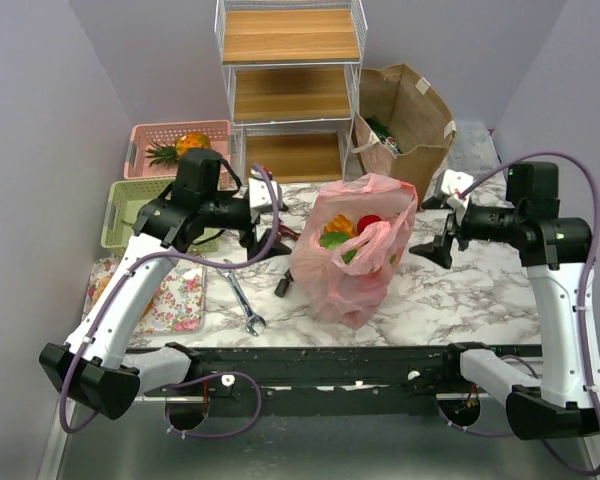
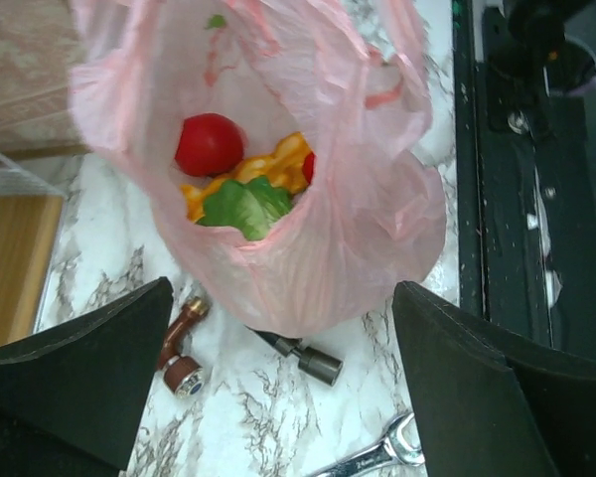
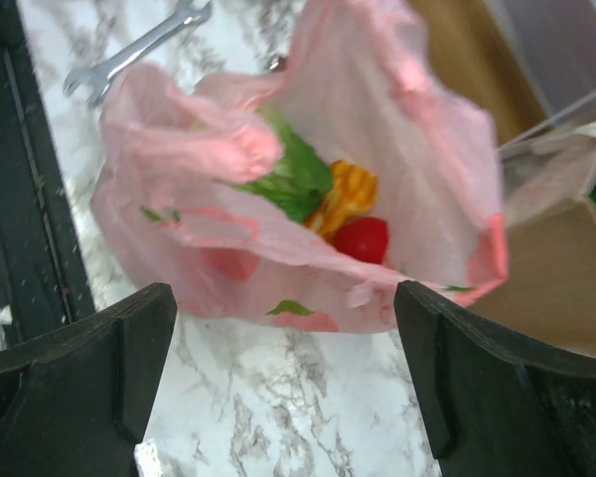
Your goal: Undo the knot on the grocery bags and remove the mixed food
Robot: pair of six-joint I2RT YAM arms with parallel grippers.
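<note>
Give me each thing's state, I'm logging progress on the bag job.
pink plastic bag, untied, mouth open, standing on the table
brown paper bag, upright, top open
red round vegetable, inside the pink plastic bag
lettuce, inside the pink plastic bag
left gripper, open, empty
right gripper, open, empty
wrench, lying flat on the table
</note>
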